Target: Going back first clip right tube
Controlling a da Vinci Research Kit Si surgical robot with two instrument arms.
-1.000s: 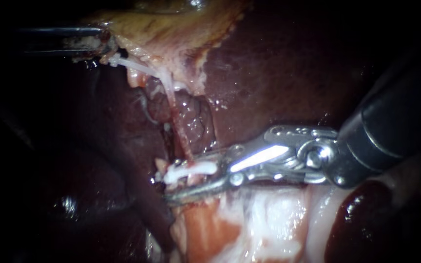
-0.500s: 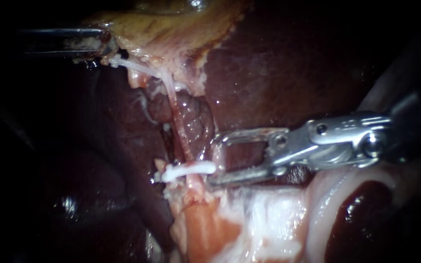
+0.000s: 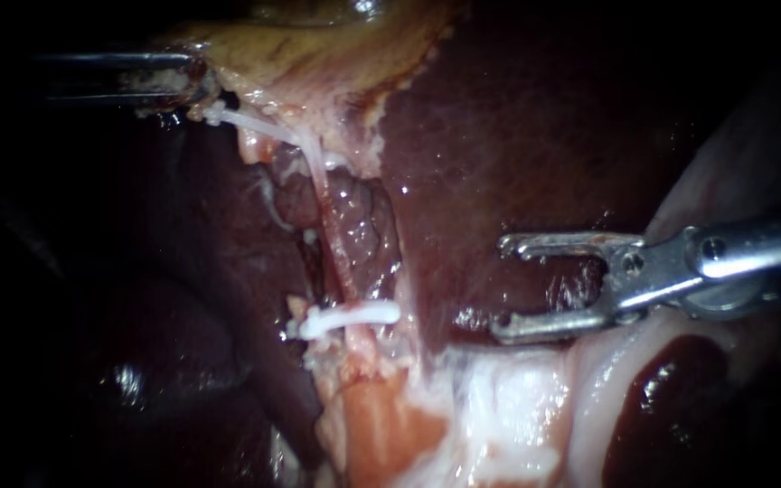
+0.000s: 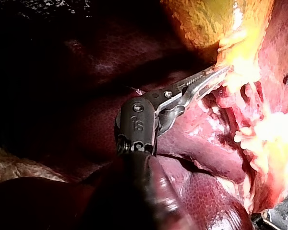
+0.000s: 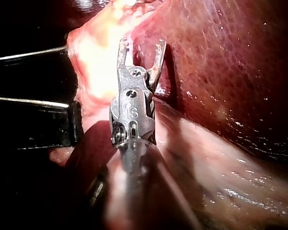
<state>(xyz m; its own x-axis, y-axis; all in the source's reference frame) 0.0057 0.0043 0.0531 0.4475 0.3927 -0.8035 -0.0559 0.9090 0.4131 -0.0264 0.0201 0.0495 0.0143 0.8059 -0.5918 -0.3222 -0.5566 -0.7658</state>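
Note:
A white clip [image 3: 351,316] sits across a thin reddish tube [image 3: 334,253] that runs down from the yellowish gallbladder [image 3: 318,54]. My right instrument [image 3: 501,289] lies well to the right of the clip, over the liver [image 3: 517,136], its jaws open and empty. The right wrist view shows the same wide gap between the jaws of my right instrument [image 5: 140,48]. My left instrument [image 3: 187,83] is at the upper left, jaws shut on the gallbladder's edge. In the left wrist view the tips of my left instrument [image 4: 220,73] are buried in that yellow tissue [image 4: 240,62].
Pale white and orange tissue [image 3: 490,407] lies below the clip and under the right jaws. A dark red lobe [image 3: 680,398] bulges at the lower right. Dark liver folds [image 3: 183,298] fill the left side.
My right instrument has drawn back to the right, away from the clip, with its jaws open. The clip stays on the tube. The left instrument holds still.

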